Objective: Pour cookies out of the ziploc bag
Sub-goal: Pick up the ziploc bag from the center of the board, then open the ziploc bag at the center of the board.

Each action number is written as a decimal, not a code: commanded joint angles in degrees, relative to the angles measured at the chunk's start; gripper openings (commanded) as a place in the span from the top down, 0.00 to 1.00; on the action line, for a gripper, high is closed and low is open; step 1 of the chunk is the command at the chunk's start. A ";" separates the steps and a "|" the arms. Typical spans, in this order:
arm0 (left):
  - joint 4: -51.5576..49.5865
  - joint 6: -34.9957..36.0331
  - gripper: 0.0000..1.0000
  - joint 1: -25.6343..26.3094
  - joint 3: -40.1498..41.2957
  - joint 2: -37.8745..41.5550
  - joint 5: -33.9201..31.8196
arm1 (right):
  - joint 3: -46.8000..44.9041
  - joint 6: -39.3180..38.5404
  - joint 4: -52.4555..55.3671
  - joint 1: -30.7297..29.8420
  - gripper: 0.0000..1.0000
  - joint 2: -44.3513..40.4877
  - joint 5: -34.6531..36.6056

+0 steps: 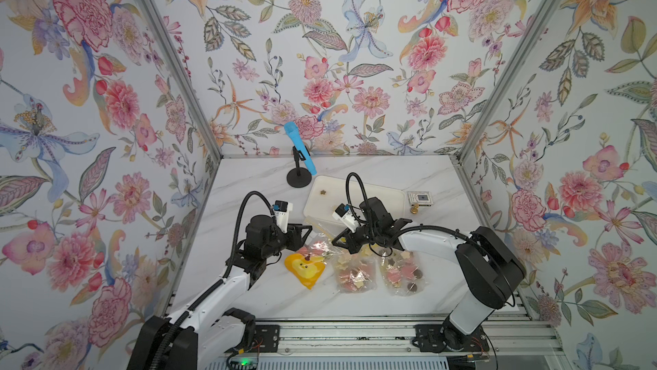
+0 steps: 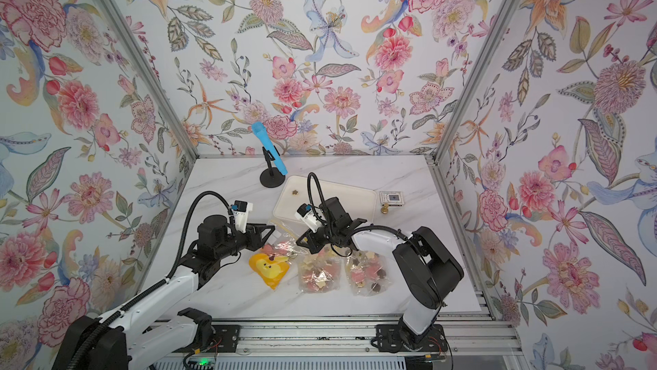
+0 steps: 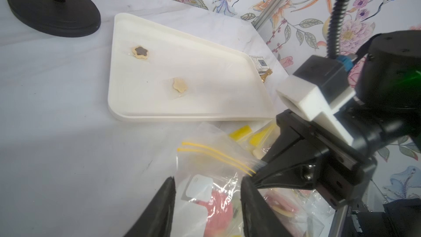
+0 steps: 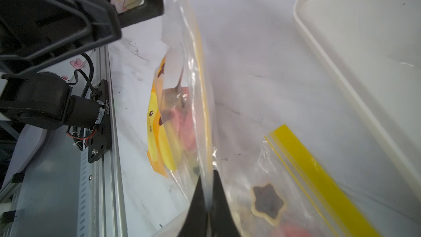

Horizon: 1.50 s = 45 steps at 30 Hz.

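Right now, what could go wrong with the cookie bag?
The right pincer pinches only thin film of the ziploc bag, so it might slip free. The left pincer is open, gripping nothing, so one side may sag. The bag lies beside the white tray, not over it, so cookies could spill onto the table.

Lab test booth; floral wallpaper panels (image 1: 320, 66), aluminium frame (image 1: 176, 66)
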State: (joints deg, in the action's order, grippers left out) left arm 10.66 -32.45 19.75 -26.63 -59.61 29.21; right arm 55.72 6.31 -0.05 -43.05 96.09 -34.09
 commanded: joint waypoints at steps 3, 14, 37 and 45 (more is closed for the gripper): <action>-8.09 -5.19 0.33 0.38 -4.17 3.41 -1.80 | 6.77 8.04 8.60 -6.25 1.00 -6.02 14.03; 2.85 -28.11 0.36 1.73 -0.39 12.07 2.62 | 13.45 20.51 17.17 -11.76 1.00 -10.14 30.47; 25.37 -42.88 0.57 6.53 6.25 2.72 -0.13 | 8.79 18.66 8.56 -17.47 1.00 -8.54 36.86; 26.37 -42.96 0.66 6.54 5.80 0.14 -1.06 | 8.52 18.06 8.32 -17.99 1.00 -8.23 37.59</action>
State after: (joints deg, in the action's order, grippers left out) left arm 34.85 -75.31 25.85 -19.94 -59.33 29.30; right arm 64.77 24.86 9.54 -60.69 87.44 2.24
